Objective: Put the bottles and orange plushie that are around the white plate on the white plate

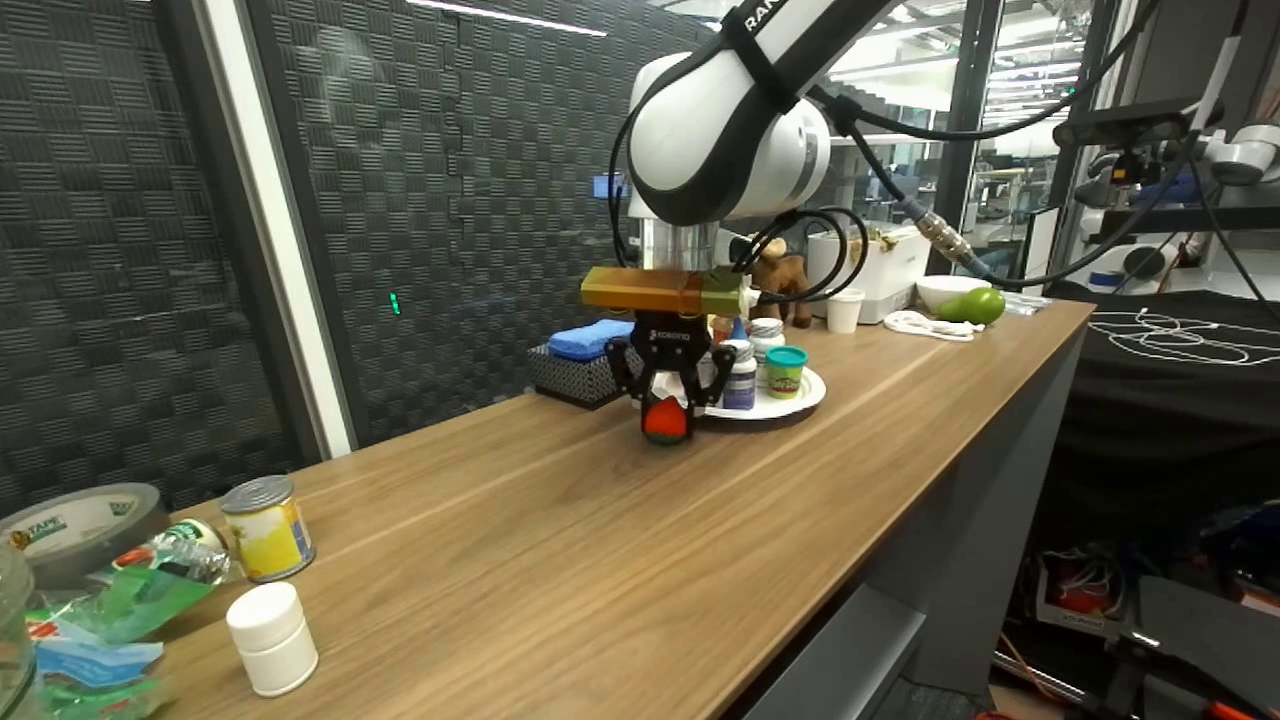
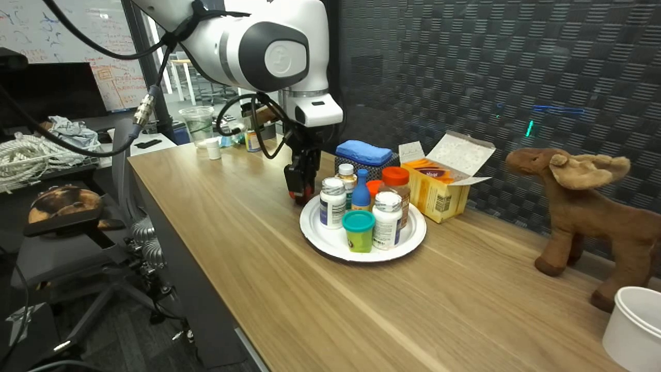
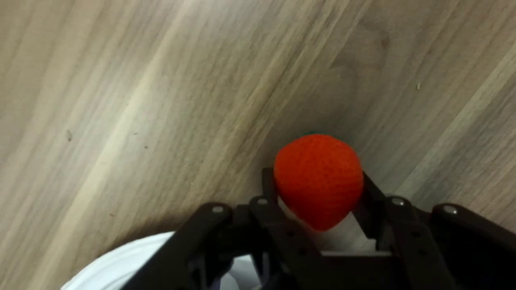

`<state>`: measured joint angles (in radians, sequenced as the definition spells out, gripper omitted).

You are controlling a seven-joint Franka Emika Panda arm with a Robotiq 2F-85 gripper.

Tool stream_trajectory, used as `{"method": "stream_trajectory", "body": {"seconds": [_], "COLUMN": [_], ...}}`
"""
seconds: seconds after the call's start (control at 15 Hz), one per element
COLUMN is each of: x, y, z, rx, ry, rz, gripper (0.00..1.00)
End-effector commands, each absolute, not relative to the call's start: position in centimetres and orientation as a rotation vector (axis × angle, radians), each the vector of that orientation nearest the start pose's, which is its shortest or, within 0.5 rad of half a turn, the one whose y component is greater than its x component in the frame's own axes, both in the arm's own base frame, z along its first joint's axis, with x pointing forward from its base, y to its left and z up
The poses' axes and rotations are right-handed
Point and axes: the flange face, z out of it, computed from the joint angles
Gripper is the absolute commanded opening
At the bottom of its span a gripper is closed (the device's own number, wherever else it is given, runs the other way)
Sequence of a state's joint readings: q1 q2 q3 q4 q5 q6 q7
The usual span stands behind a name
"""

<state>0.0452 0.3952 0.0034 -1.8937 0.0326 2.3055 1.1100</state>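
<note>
I have my black gripper [image 1: 667, 424] clamped on the rounded orange-red plushie [image 3: 318, 181], the round white plate [image 2: 325, 240] just beside it, lower left in wrist view.

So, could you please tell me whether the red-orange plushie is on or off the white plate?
Off: both exterior views show the red-orange plushie in the hand, beside the white plate.

matt cloth plushie [image 3: 318, 181], smooth wood-grain tabletop [image 3: 193, 100]
</note>
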Motion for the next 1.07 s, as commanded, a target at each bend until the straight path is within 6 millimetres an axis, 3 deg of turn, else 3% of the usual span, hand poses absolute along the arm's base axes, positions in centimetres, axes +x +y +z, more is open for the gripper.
{"method": "stream_trajectory", "body": {"seconds": [0.0,0.27,0.53,0.67,1.0], "x": [62.1,61.0,57.5,55.5,53.1], "y": [3.6,4.8,5.2,4.1,0.1], "z": [31.5,34.5,38.4,39.4,40.2], "rx": [-2.633,-2.638,-2.679,-2.706,-2.706], "ry": [1.609,1.564,1.517,1.528,1.618], "rz": [-0.016,-0.069,-0.173,-0.230,-0.295], "gripper": [0.23,0.23,0.23,0.23,0.23]}}
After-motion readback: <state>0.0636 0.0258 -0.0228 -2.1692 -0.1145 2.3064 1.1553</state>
